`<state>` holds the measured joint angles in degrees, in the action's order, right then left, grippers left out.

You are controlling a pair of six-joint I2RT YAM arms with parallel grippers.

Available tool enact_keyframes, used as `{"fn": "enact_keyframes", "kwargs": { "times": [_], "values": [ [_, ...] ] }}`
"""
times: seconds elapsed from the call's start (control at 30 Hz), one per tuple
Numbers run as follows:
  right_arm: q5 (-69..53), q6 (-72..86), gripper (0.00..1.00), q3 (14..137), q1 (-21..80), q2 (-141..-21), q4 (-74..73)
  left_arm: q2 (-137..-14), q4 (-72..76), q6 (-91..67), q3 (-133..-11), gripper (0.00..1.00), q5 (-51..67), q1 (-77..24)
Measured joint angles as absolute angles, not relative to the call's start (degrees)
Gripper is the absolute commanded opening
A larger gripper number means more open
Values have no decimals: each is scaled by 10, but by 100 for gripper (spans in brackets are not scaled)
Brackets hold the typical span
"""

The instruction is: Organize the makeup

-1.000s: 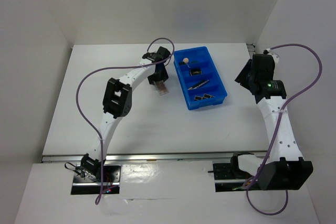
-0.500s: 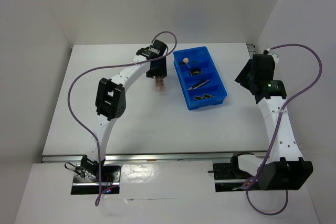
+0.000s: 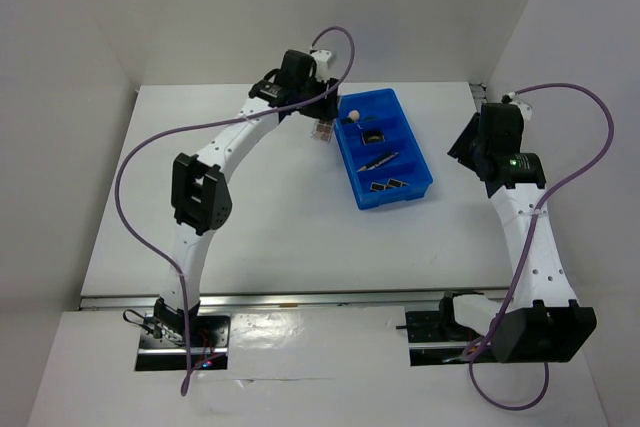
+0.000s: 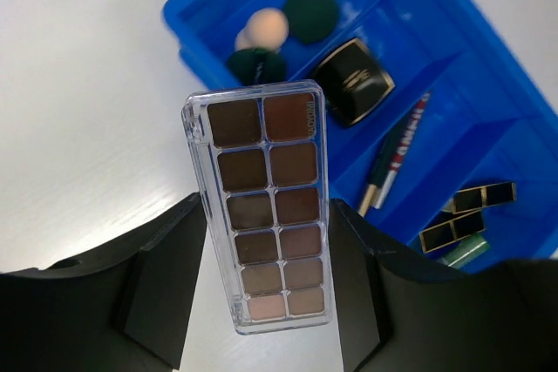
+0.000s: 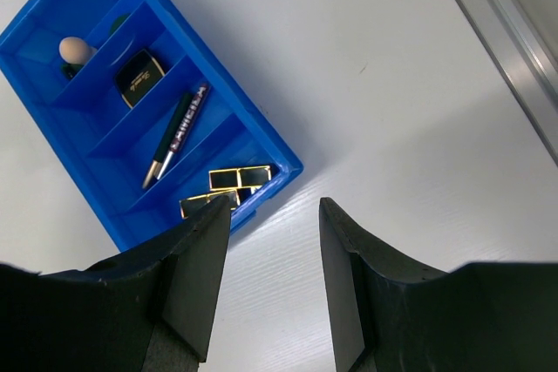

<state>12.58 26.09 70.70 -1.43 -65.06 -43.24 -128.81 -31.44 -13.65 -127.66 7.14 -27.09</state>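
Note:
My left gripper (image 3: 322,128) is shut on the brownish rectangular palette (image 4: 266,206) and holds it in the air beside the far left corner of the blue tray (image 3: 415,137). Its fingers (image 4: 166,259) press both long sides of the palette. In the tray lie a peach sponge (image 4: 266,28), two dark green compacts (image 4: 312,13), a dark square compact (image 4: 353,91), two slim pencils (image 4: 397,154) and black-and-gold lipstick tubes (image 4: 466,215). My right gripper (image 5: 275,206) hangs open and empty to the right of the tray, off its near corner, above bare table.
A metal rail (image 5: 501,32) runs along the table's near edge. White walls enclose the table at the back and on both sides. The right arm (image 3: 515,197) stands to the right of the tray.
The left arm has carried the palette from the table left of the tray up and back towards the tray's far left corner. The right arm has not moved.

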Motion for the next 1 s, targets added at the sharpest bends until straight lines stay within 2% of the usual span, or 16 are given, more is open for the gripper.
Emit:
{"fn": "enact_keyframes", "kwargs": {
  "times": [0.3,0.53,1.0],
  "values": [
    [129,259,53,707,-14,-651,-433,-1291,-195,-72,-1291,22,149,-300],
    [133,256,53,707,-14,-651,-434,-1329,-99,-60,-1320,15,199,-309],
    [147,246,53,702,-15,-651,-435,-1420,-8,-11,-1320,15,142,-354]
  ]
}}
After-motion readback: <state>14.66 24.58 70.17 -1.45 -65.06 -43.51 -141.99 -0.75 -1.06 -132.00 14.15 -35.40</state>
